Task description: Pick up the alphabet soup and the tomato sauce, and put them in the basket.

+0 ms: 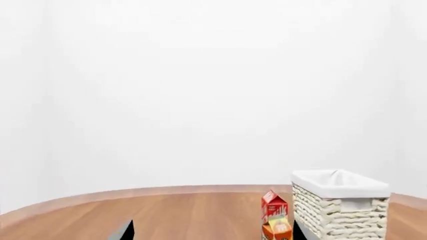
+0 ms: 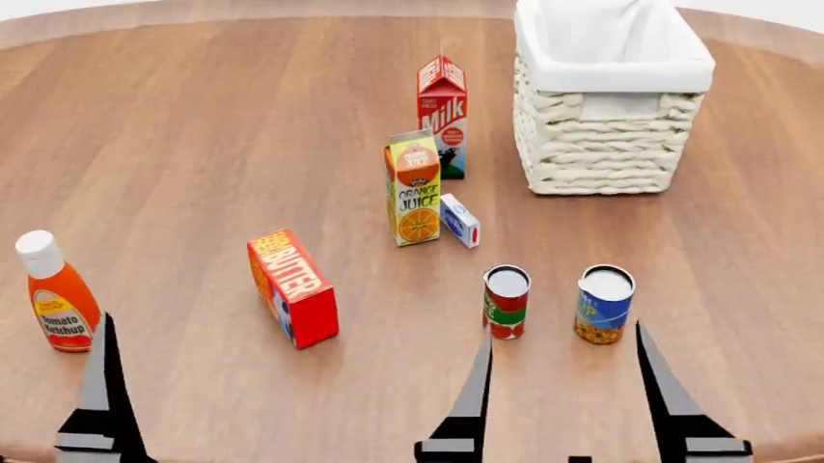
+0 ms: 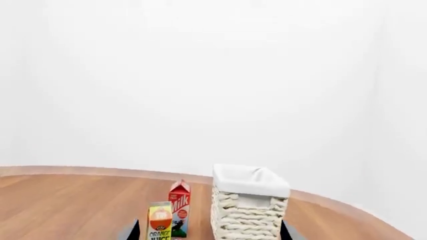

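Right gripper [image 2: 563,386] fingers spread wide and empty near the alphabet soup [image 2: 604,305], tomato sauce [image 2: 507,302] just left of it, basket [image 2: 605,154] far right, left gripper only partly seen, finger state unclear.

— What stood mid-table?
— A milk carton [image 2: 442,108] stood upright behind an orange juice carton [image 2: 414,188], with a small white-and-blue box [image 2: 460,221] just beside the juice.
— And to the left?
— A red butter box [image 2: 293,287] stood on the wooden table [image 2: 193,145], a ketchup bottle [image 2: 56,294] well apart.
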